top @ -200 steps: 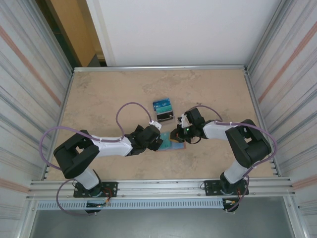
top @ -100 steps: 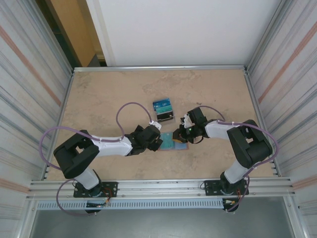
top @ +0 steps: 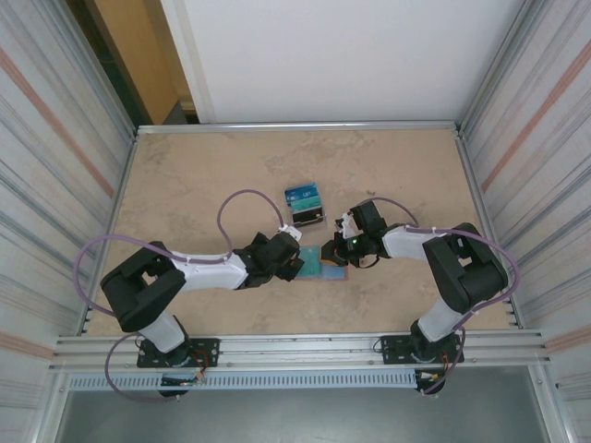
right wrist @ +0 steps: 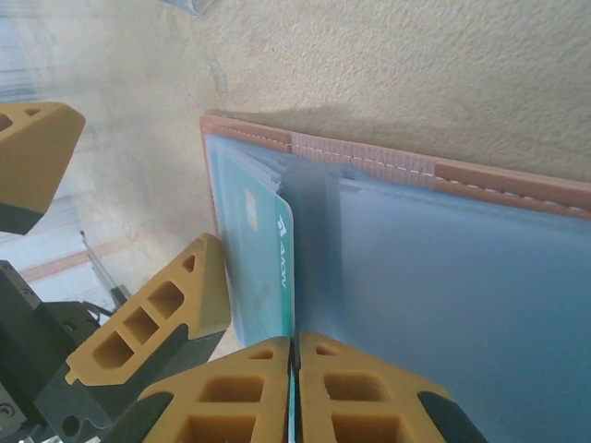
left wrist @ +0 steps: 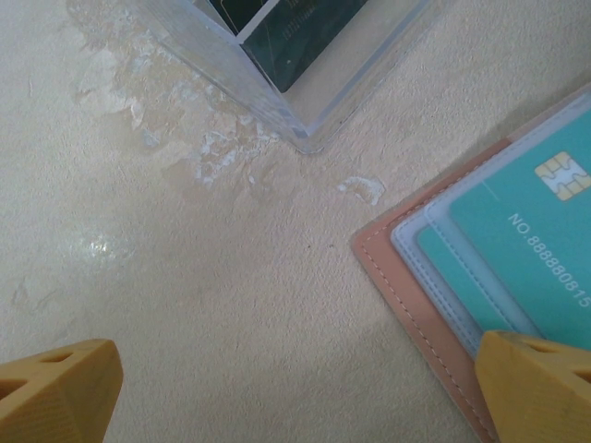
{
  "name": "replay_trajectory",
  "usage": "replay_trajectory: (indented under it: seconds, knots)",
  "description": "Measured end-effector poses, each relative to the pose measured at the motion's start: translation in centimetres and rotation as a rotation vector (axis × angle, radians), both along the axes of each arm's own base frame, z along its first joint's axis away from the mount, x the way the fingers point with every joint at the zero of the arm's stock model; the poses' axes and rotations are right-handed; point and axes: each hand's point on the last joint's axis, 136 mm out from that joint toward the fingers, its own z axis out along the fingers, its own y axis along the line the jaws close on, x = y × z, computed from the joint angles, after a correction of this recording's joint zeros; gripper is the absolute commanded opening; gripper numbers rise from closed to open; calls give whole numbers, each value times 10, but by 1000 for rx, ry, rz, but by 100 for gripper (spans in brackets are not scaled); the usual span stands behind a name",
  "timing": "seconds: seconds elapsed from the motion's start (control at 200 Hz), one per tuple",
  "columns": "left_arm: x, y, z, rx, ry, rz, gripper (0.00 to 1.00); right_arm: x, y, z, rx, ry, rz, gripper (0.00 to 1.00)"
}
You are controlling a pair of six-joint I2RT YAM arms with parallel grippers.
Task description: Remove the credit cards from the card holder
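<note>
The card holder lies open on the table, tan edge outward and pale blue inner panel up. A teal credit card with a gold chip sits in its pocket. My right gripper is over the holder, shut on the edge of a teal credit card that stands partly out of a pocket. My left gripper is open just left of the holder, one yellow fingertip over the tan edge, nothing between the jaws.
A clear plastic stand holding dark and blue cards is just behind the holder, its corner close to my left gripper. Metal walls enclose the table on both sides. The left gripper's yellow fingers are close beside my right jaws.
The right gripper has shifted slightly to the right over the holder, and more of the teal face shows beside it. The left arm has not moved.
</note>
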Motion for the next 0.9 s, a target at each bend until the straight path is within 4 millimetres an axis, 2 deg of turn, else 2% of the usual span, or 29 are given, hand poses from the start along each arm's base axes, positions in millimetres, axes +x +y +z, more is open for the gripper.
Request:
replay_trajectory:
  seconds: [0.556, 0.727, 0.897]
  knots:
    - [2, -8, -2, 4, 2, -9, 99, 7, 5, 3, 28, -22, -12, 12]
    - [2, -8, -2, 4, 2, -10, 99, 9, 6, 1, 29, -21, -13, 9]
    - [2, -8, -2, 5, 2, -10, 99, 9, 6, 1, 30, -21, -16, 2]
